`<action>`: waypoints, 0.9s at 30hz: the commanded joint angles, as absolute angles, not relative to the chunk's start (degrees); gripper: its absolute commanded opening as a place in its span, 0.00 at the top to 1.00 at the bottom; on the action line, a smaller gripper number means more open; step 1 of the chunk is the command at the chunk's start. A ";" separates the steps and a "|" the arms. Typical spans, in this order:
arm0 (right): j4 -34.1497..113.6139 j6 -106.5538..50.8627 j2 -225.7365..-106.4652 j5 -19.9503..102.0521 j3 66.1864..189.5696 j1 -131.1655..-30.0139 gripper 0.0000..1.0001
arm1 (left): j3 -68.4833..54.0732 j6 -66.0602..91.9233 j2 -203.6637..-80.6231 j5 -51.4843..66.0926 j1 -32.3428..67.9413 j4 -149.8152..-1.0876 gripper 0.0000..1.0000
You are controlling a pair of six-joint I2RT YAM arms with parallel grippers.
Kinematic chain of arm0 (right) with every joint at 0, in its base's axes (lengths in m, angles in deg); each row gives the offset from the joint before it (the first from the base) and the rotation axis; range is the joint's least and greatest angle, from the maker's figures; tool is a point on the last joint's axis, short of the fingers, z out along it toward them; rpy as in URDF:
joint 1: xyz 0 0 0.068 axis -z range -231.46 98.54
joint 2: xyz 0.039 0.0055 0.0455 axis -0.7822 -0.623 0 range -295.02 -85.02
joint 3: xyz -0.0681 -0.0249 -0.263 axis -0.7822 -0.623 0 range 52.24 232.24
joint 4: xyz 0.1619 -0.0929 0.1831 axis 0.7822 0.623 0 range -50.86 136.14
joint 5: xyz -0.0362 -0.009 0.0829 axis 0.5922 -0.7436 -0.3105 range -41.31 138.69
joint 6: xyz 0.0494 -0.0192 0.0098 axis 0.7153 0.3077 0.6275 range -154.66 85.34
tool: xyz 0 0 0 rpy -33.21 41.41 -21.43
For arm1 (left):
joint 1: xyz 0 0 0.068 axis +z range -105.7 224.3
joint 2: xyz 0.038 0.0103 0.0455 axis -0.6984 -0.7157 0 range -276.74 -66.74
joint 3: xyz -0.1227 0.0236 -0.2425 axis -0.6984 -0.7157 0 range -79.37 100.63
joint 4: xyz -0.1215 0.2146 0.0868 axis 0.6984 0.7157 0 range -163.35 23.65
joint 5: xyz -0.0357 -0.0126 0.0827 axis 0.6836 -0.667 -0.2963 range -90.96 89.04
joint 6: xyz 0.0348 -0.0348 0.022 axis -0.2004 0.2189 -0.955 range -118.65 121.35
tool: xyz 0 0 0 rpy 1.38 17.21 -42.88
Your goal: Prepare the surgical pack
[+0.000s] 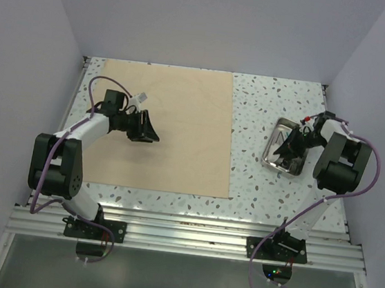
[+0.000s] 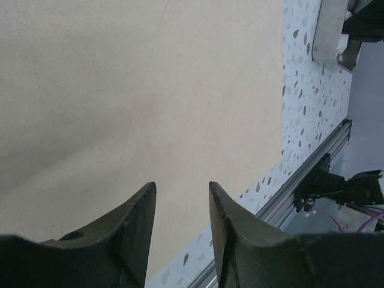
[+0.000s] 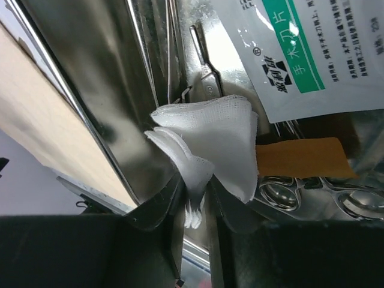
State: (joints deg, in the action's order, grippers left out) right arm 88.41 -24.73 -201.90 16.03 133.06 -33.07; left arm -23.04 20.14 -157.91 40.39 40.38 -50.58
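The big tan sheet (image 1: 163, 127) lies flat on the table's left half and fills the left wrist view (image 2: 138, 90). My left gripper (image 1: 149, 129) hovers over it, open and empty (image 2: 182, 192). The small steel tray (image 1: 275, 150) sits at the right, and its wall shows in the right wrist view (image 3: 102, 78). My right gripper (image 1: 291, 147) is inside the tray, shut on the white gauze squares (image 3: 207, 141), which bunch up between its fingers (image 3: 162, 207). A white and green packet (image 3: 300, 54), a tan strip (image 3: 303, 157) and scissor handles (image 3: 279, 192) lie in the tray.
The speckled tabletop (image 1: 258, 117) lies between sheet and tray. An aluminium rail (image 1: 182, 237) runs along the near edge. White walls close in the left, back and right. The tray's corner shows at the top right of the left wrist view (image 2: 330, 36).
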 commanded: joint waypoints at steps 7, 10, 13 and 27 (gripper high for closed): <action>93.27 -24.64 -198.76 23.55 138.55 -32.83 0.50 | -23.83 18.84 -158.85 41.76 41.13 -51.99 0.56; 95.55 -22.97 -196.30 28.27 141.71 -32.83 0.39 | -23.74 19.10 -159.20 42.02 41.13 -52.43 0.56; 97.57 -20.87 -194.45 38.88 145.66 -32.83 0.35 | -23.83 18.93 -159.29 41.76 41.13 -52.43 0.56; 96.80 -19.19 -206.03 56.53 151.47 -32.83 0.33 | -23.30 16.29 -156.30 36.14 41.40 -47.51 0.56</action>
State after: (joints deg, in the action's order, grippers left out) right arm 97.88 -19.63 -203.93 55.19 151.24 -33.03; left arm -23.78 18.19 -158.85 37.41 40.62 -48.88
